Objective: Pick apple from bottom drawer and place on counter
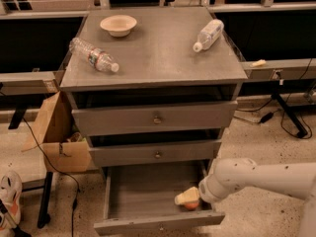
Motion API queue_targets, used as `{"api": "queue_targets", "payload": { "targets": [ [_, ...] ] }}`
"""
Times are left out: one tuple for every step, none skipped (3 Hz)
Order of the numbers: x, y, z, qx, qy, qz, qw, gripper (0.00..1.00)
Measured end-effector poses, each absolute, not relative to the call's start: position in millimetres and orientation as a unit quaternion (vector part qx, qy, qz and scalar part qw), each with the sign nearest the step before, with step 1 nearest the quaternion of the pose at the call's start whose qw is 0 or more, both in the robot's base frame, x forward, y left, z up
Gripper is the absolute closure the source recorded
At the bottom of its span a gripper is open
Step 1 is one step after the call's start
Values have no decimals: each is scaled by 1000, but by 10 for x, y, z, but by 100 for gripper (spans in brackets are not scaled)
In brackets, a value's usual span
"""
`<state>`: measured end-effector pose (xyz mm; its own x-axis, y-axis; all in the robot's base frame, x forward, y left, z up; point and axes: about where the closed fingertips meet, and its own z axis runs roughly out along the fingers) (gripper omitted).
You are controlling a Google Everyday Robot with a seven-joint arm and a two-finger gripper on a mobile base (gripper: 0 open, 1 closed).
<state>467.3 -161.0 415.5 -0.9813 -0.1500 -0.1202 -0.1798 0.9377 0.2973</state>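
The bottom drawer [143,194] is pulled open below two closed grey drawers. The apple [191,205] lies in its front right corner, mostly hidden, only a small orange-red part showing. My gripper [186,197], cream-coloured at the end of the white arm coming in from the right, is down in the drawer right over the apple and touching or nearly touching it. The counter [153,48] is the grey top of the cabinet.
On the counter lie a beige bowl [118,24] at the back left, a clear plastic bottle [94,55] on the left and a white bottle [208,35] at the right. A cardboard box [57,135] stands left of the cabinet. Cables run on the floor at right.
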Motion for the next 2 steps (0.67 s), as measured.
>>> {"api": "queue_targets", "payload": {
  "targets": [
    [4630, -1543, 3458, -13, 981, 177, 76, 0],
    [4973, -1236, 3106, 6, 967, 225, 122, 0]
  ]
}}
